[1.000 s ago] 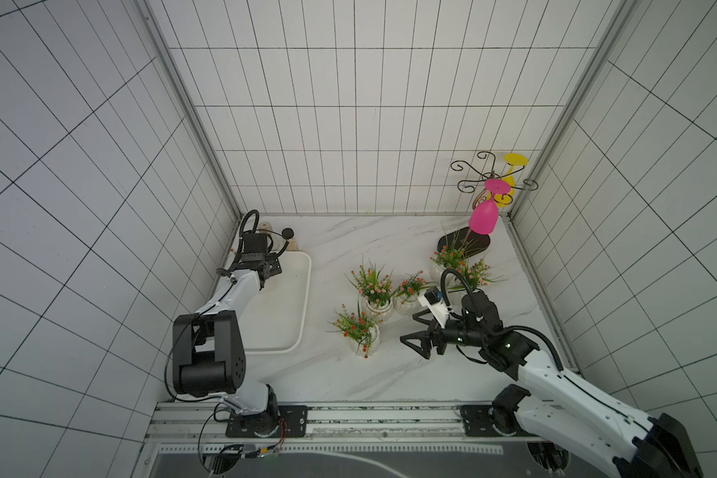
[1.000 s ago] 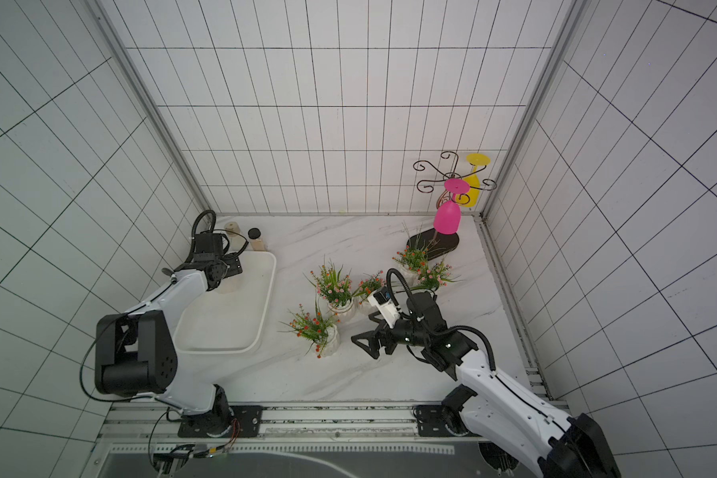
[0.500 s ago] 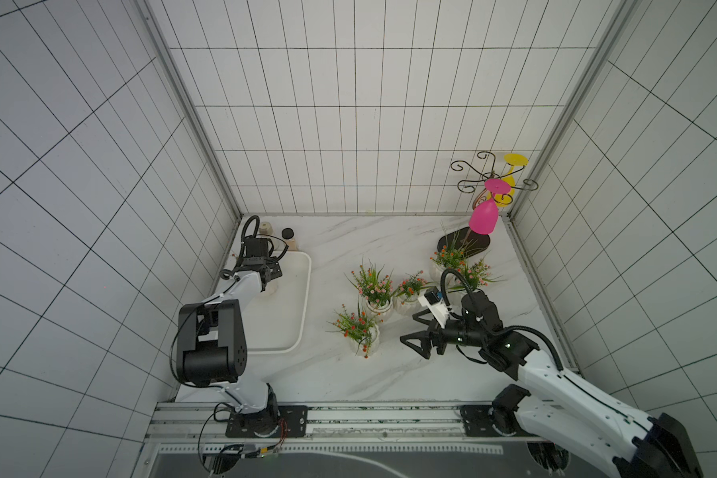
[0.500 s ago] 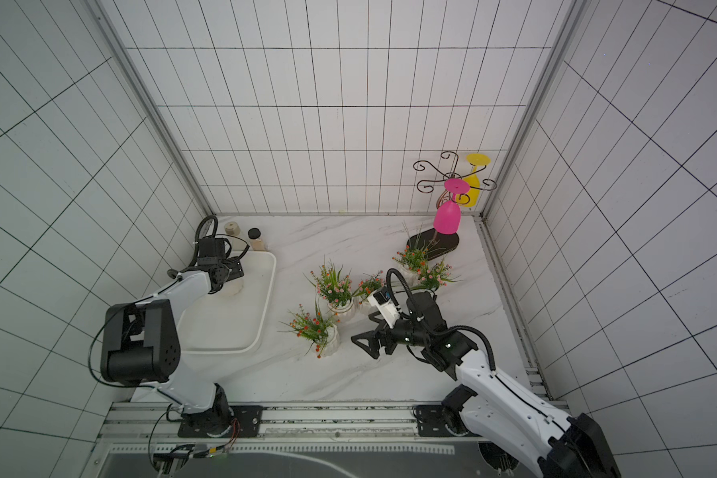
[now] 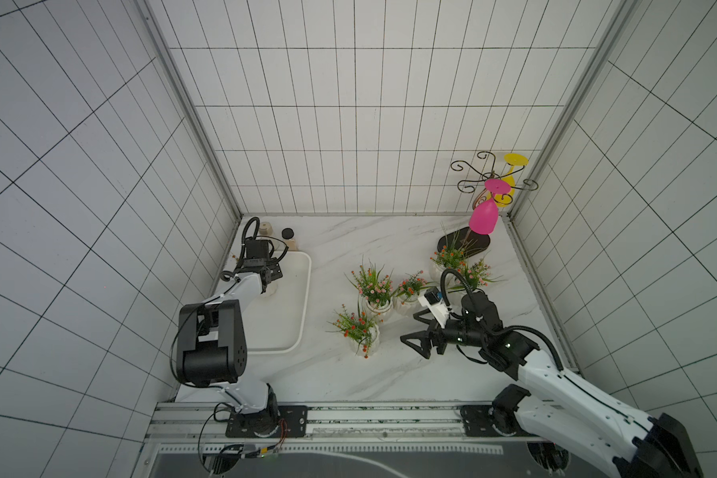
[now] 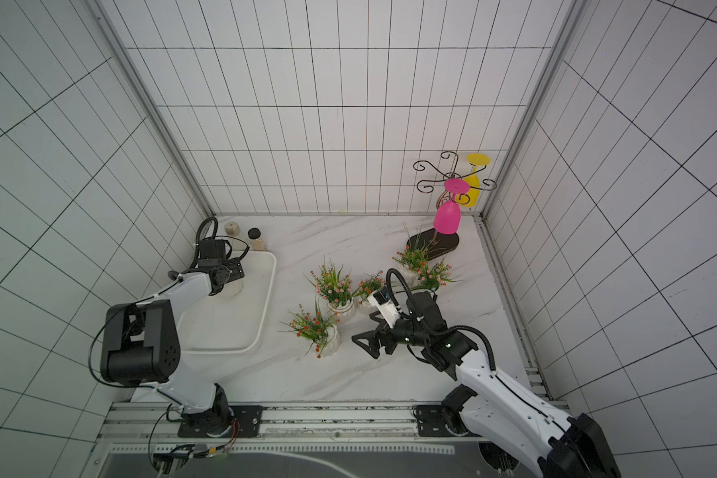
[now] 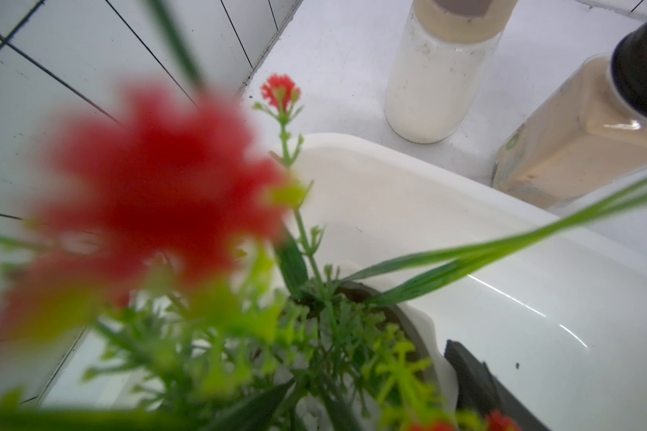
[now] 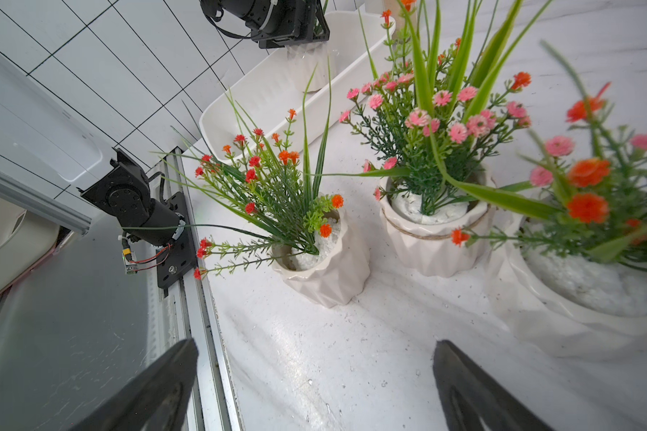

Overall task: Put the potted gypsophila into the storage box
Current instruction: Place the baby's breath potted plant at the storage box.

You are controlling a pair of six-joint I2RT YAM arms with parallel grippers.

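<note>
Inside the storage box (image 5: 290,318), left gripper (image 5: 271,278) grips potted gypsophila (image 6: 233,288).

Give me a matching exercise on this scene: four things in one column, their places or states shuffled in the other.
1. pink goblet
2. black-capped jar
3. right gripper
4. red-flowered potted gypsophila

A. open, over bare table
B. gripped by the left gripper, over the storage box
C. hanging upside down from the black rack
D. standing on the table beyond the storage box's far end

Pairs: 1-C, 2-D, 3-A, 4-B.
</note>
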